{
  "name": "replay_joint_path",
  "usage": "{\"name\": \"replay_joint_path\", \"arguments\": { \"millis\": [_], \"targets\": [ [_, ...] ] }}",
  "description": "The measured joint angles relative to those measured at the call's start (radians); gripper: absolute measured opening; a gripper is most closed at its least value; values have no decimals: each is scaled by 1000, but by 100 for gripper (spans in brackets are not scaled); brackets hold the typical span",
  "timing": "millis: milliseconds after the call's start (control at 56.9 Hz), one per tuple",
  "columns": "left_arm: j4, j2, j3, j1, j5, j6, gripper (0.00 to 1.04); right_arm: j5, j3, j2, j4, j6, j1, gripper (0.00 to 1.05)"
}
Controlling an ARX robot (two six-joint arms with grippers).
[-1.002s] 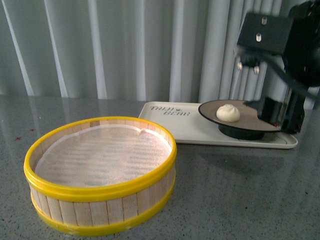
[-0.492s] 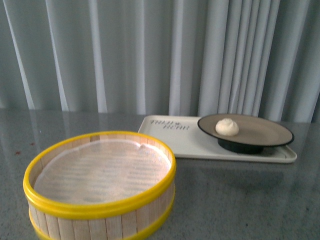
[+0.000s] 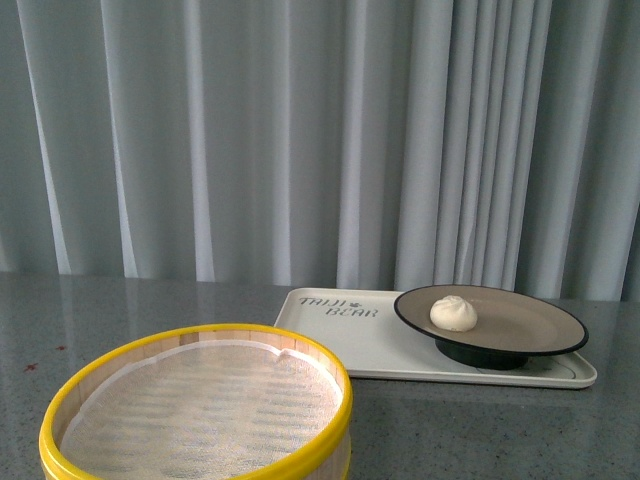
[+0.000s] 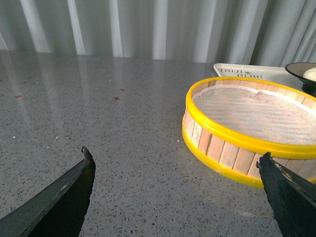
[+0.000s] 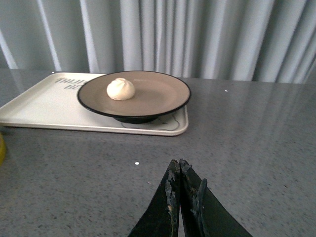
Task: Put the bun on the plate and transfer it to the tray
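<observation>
The cream-white bun point(image 3: 453, 312) point(image 5: 121, 89) sits on the tan, black-rimmed plate point(image 3: 530, 318) point(image 5: 163, 91). That plate stands on the right part of the cream tray point(image 3: 345, 335) point(image 5: 39, 103). Neither arm shows in the front view. My right gripper point(image 5: 177, 163) is shut with nothing in it, above bare table, well short of the tray. My left gripper point(image 4: 175, 155) is open and empty over the table, next to the steamer basket point(image 4: 237, 140). The plate's edge point(image 4: 296, 69) and a sliver of the bun point(image 4: 311, 74) show at the left wrist view's border.
A yellow-rimmed wooden steamer basket point(image 3: 200, 415) with a white liner stands at the front left. The grey speckled table point(image 3: 480, 430) runs back to pale curtains point(image 3: 300, 140). Small red marks point(image 4: 117, 98) dot the table near the left arm.
About two seconds ago my right arm stood over the plate on the tray; it has since left the front view. The front view has tilted upward, so the basket sits lower in frame.
</observation>
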Motion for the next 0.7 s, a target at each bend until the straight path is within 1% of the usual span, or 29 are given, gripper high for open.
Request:
{"name": "replay_joint_path", "arguments": {
  "millis": [53,281,492,598,703],
  "targets": [
    [0,0,0,0,0,0,98,0,-23,-35,-12,1,-12,2],
    [0,0,0,0,0,0,98,-5,-85,-157,-74,2,-14,2],
    [0,0,0,0,0,0,98,-5,-129,-303,-173,2,-14,2],
    [0,0,0,0,0,0,98,-5,-169,-327,-146,2,-14,2],
    [0,0,0,0,0,0,98,-5,-176,-388,-211,3,-14,2]
  ]
}}
